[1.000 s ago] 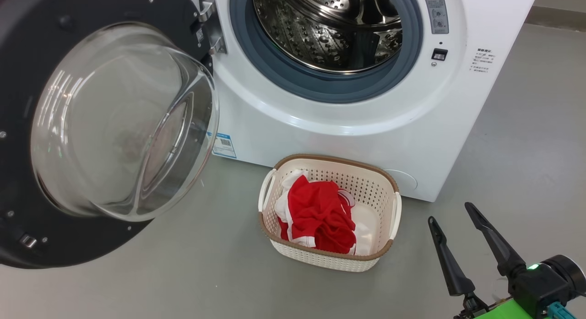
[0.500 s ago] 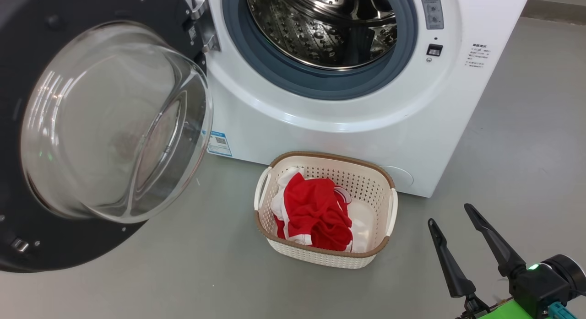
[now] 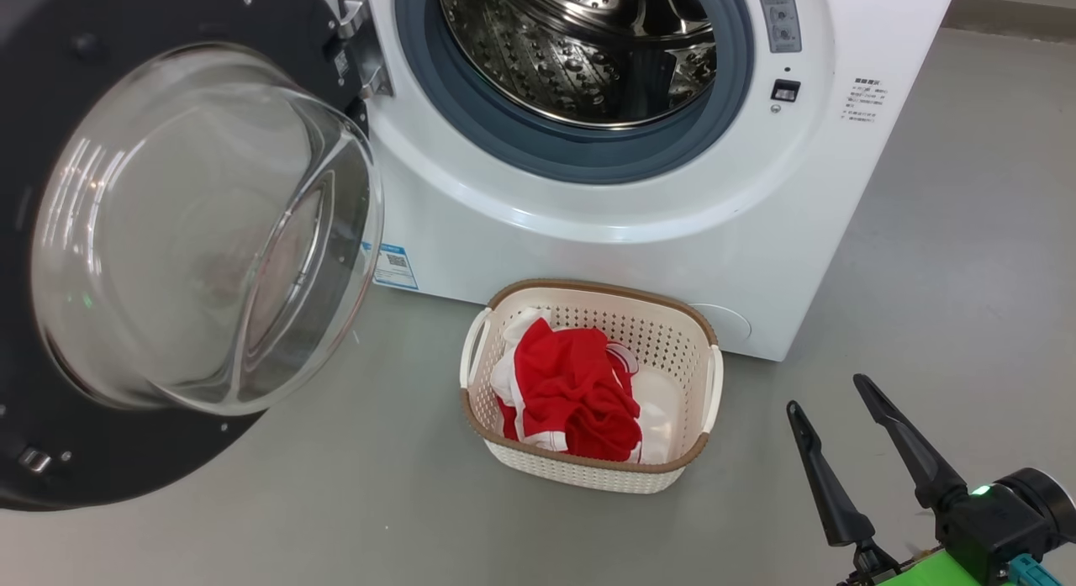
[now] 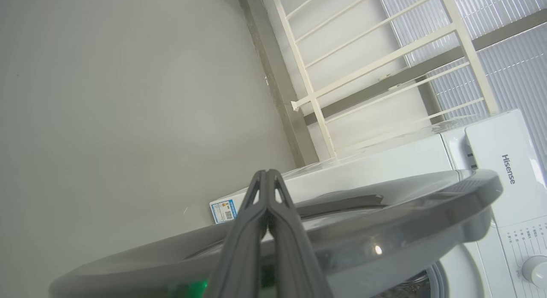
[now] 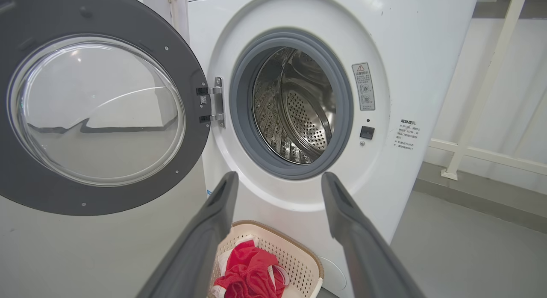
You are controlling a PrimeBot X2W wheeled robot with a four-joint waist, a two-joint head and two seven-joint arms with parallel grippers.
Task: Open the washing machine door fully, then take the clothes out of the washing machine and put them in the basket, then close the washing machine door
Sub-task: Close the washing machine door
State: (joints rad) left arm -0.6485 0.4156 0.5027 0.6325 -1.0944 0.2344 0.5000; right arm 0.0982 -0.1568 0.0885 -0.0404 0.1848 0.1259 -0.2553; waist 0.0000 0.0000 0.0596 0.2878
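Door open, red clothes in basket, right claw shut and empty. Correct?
No: the right claw is open, jaws standing well apart, per the right wrist view. It is empty; the door is open and the red clothes lie in the basket.

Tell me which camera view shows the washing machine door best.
Right wrist view: the washing machine door appears nearly whole, swung open, hinge included. Head view crops its left side; left wrist view gives its rim edge-on, behind the shut left end effector.
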